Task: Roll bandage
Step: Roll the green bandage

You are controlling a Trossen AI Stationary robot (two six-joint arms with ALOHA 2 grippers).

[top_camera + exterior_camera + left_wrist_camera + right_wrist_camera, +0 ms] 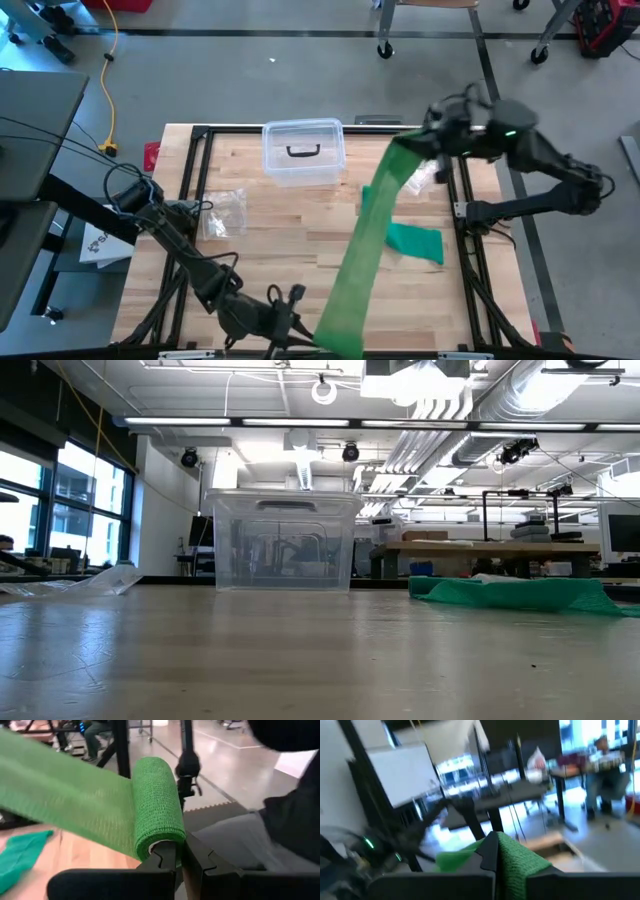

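The green bandage (365, 255) hangs in the air as one long strip stretched between my two grippers, crossing above the wooden table (290, 260) on the side away from the clear plastic bin (303, 152). Its rolled end (156, 805) sits at my left gripper (179, 854), whose fingers are clamped tight on the roll's core, high above the table's near edge, well away from the bin. The strip's other end is pinched in my right gripper (496, 851), closed on the cloth and raised just beside the bin, toward the table's right rail. Under the strip, a darker green cloth (415, 242) lies flat on the wood, diagonally out from the bin. A crumpled clear plastic bag (224, 213) lies near the bin's other side.
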